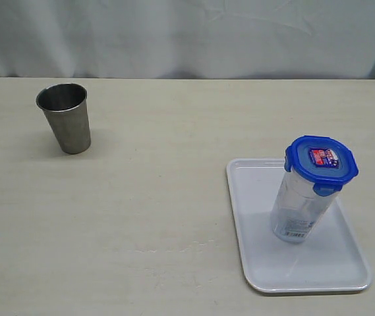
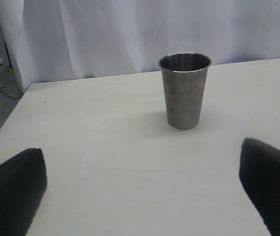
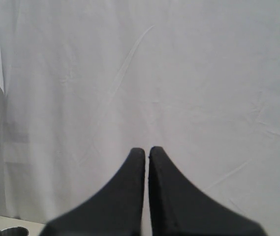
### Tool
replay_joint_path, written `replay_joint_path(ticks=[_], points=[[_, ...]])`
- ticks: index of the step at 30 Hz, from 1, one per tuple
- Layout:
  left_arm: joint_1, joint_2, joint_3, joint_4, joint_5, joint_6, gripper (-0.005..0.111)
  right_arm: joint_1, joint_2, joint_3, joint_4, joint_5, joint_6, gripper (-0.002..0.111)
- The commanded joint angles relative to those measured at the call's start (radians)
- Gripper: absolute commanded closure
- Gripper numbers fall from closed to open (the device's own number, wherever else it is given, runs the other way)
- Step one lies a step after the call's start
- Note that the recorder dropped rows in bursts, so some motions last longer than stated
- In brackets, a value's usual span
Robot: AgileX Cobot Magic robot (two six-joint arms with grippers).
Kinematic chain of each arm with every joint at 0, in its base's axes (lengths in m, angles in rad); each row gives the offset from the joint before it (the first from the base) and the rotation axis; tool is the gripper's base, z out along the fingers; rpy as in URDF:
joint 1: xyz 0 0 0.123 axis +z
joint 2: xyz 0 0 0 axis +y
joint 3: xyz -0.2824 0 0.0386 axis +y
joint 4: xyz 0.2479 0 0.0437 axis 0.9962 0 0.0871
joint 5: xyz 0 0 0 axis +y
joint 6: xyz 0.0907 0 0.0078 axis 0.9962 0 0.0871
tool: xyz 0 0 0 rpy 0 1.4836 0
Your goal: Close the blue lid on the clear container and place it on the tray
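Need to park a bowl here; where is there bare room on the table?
The wide stretch of table between the steel cup and the tray is bare, as is the strip in front of the cup. The tray is the crowded spot: the lidded container stands on it, leaving only its ends and sides free.

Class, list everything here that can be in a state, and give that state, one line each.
blue lid: seated on the clear container.
clear container: upright on the tray, lidded.
tray: flat on the table.
steel cup: upright, uncovered, off the tray.
left gripper: open, holding nothing.
right gripper: shut, holding nothing.
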Motion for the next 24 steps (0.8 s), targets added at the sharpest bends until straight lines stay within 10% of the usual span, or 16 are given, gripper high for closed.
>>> replay_joint_path(ticks=[1,11,24], points=[[-0.005,-0.003,0.002,0.014,-0.029,0.003,0.004,0.001,-0.005,0.003,0.0,0.007,-0.002,0.104],[-0.005,-0.003,0.002,0.024,-0.001,-0.001,0.01,0.001,-0.005,0.003,0.0,0.007,-0.002,0.104],[-0.005,-0.003,0.002,-0.009,0.001,-0.002,0.107,0.001,-0.005,0.003,0.0,0.007,-0.002,0.104]])
